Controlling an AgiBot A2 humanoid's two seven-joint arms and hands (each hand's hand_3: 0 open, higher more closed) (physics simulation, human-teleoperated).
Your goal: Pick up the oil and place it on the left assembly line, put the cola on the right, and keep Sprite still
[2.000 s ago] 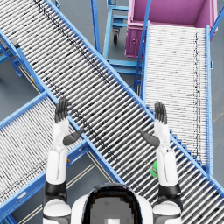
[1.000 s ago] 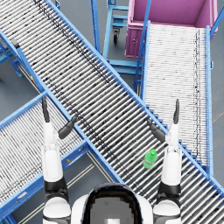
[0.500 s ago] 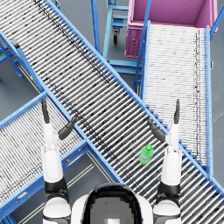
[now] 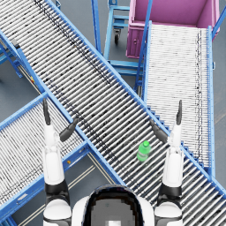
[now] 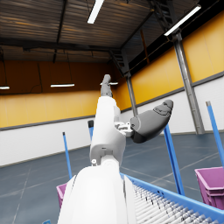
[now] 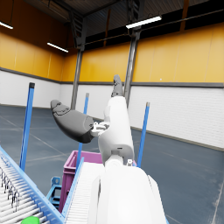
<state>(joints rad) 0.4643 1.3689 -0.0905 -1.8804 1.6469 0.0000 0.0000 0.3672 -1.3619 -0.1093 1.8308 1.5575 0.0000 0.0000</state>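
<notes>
Left hand (image 4: 52,129) and right hand (image 4: 173,129) raised, empty, fingers apart; green Sprite bottle (image 4: 143,151) on roller conveyor (image 4: 88,88), near right hand.

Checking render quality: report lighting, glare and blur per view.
Head view: flat, even light, no glare; green bottle small, soft-edged, label unreadable. Left wrist view: left hand crisp, ceiling strip lights bright. Right wrist view: right hand crisp; green bottle cut off at the edge.

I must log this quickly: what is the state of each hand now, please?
Left hand: open, fingers apart, holding nothing.
Right hand: open, holding nothing; the green bottle is apart from it.
</notes>
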